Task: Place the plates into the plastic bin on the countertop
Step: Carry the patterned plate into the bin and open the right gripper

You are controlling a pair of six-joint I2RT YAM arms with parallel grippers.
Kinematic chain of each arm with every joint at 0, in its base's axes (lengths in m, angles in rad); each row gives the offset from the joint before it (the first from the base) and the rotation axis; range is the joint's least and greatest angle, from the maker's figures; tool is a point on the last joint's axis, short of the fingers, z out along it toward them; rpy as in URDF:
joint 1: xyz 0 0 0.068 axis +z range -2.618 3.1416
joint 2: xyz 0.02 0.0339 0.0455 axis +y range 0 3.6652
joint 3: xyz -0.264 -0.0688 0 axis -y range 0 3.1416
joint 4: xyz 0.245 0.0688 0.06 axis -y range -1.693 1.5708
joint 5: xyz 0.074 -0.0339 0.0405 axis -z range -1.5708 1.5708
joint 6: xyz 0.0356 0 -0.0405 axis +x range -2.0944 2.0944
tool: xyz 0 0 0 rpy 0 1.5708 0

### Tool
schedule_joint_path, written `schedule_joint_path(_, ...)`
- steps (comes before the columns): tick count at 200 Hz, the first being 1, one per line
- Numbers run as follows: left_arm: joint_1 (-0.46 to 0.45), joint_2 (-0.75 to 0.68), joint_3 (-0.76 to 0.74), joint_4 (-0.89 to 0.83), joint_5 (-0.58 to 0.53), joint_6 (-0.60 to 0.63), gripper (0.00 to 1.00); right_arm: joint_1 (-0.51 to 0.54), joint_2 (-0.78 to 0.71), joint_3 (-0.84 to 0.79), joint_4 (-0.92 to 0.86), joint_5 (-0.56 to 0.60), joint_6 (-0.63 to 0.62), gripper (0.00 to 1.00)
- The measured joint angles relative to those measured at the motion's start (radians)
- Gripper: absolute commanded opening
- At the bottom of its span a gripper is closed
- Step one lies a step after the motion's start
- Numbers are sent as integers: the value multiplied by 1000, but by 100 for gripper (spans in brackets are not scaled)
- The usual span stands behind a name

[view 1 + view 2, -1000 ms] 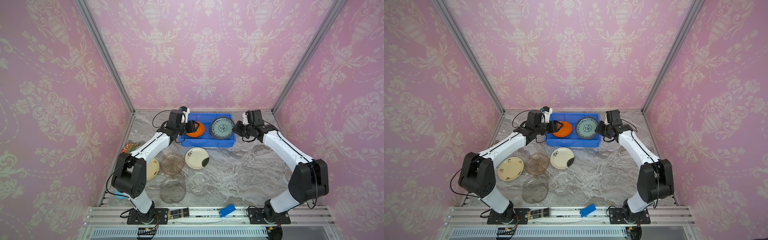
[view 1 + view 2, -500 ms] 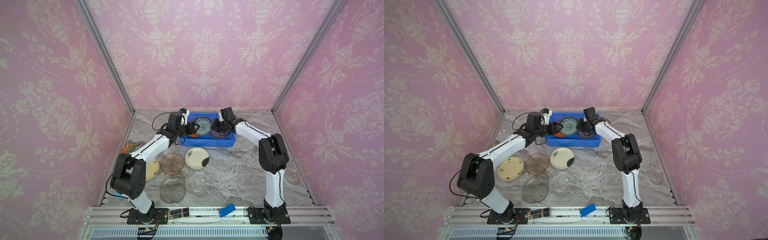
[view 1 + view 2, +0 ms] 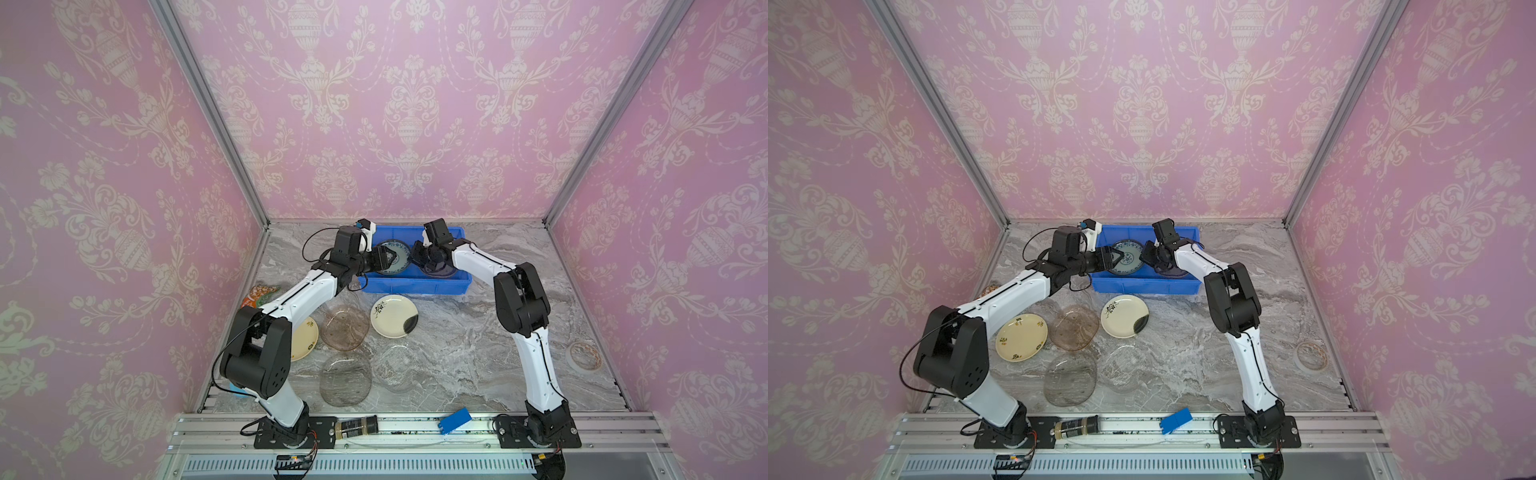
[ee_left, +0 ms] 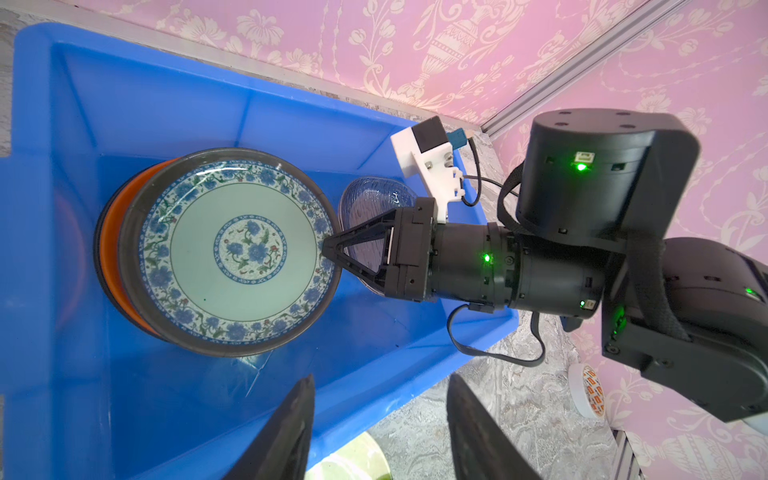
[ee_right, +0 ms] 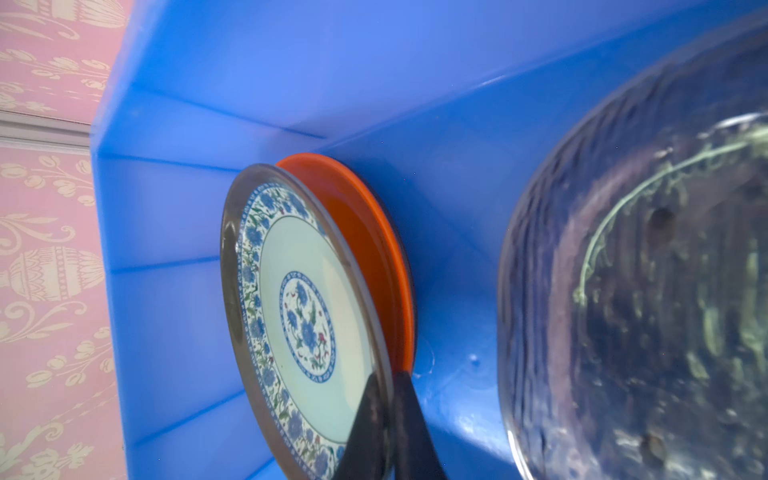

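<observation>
Blue bin [image 3: 415,286] at back centre of surface [image 3: 478,332], near rear wall. Inside, left half: blue-patterned plate [image 4: 245,249] on top of orange plate [image 4: 109,249], slightly offset, orange edge showing on one side. Right half of bin: glass plate [image 5: 644,291], apart from the stack.

Right end effector [image 5: 386,376] pressed together on rim of blue-patterned plate, one finger either side of rim, on the side facing the glass plate. Cannot tell whether that edge is lifted off the orange plate. Left end effector [image 4: 380,378] spread, empty, hovering over front-left part of bin, touching nothing.

Outside bin, on surface in front of it:
- cream plate with black patch [image 3: 393,316] just before bin's front wall
- amber glass plate [image 3: 345,328] beside it to the left
- cream floral plate [image 3: 305,338] further left, partly hidden under left arm
- smoky glass plate [image 3: 345,384] and clear glass plate [image 3: 397,368] nearer front edge

Tape ring [image 3: 583,356] far right, well apart. Blue card [image 3: 455,419] on front rail. Fan-shaped piece [image 3: 259,293] by left wall.
</observation>
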Motion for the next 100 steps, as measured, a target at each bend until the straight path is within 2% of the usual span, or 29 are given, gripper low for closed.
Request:
schedule_joint_path(51,0,0,0,0,0,0,54,12,2,20,-19,10,-4,25)
schedule_joint_path(100,0,16,0,0,0,0,55,18,0,20,-50,29,-26,27)
